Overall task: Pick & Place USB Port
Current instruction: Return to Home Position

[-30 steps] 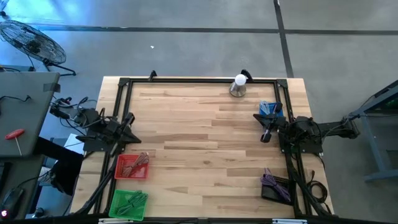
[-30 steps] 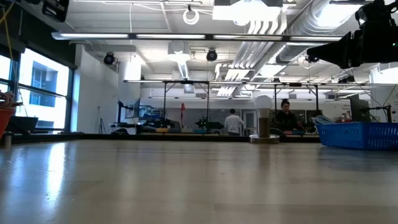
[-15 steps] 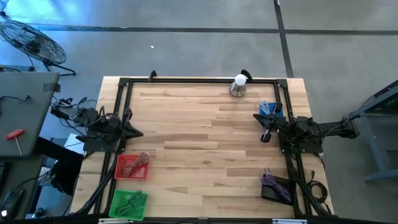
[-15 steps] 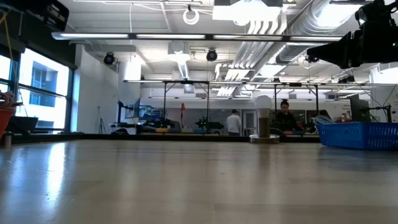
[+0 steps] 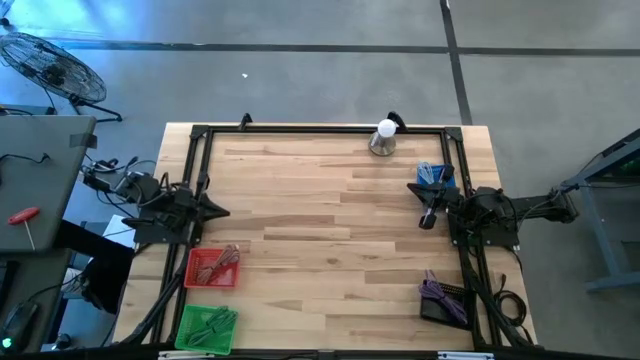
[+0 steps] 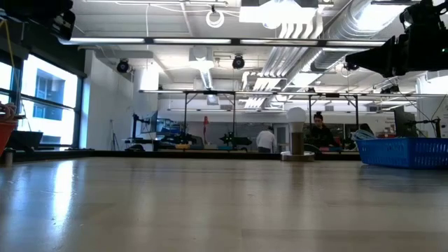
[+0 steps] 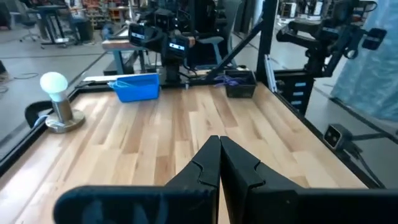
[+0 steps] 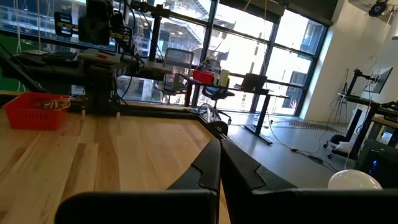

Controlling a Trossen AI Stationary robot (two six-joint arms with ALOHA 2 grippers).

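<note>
both arms at the table sides, cables in bins
left gripper (image 5: 214, 211) and right gripper (image 5: 428, 219) clenched on nothing, clear only in the wrist views. high view shows purple cable (image 5: 437, 291) in black bin (image 5: 435, 312), plus red bin (image 5: 210, 268), green bin (image 5: 205, 328), blue bin (image 5: 436, 176); low view misses the black bin.
</note>
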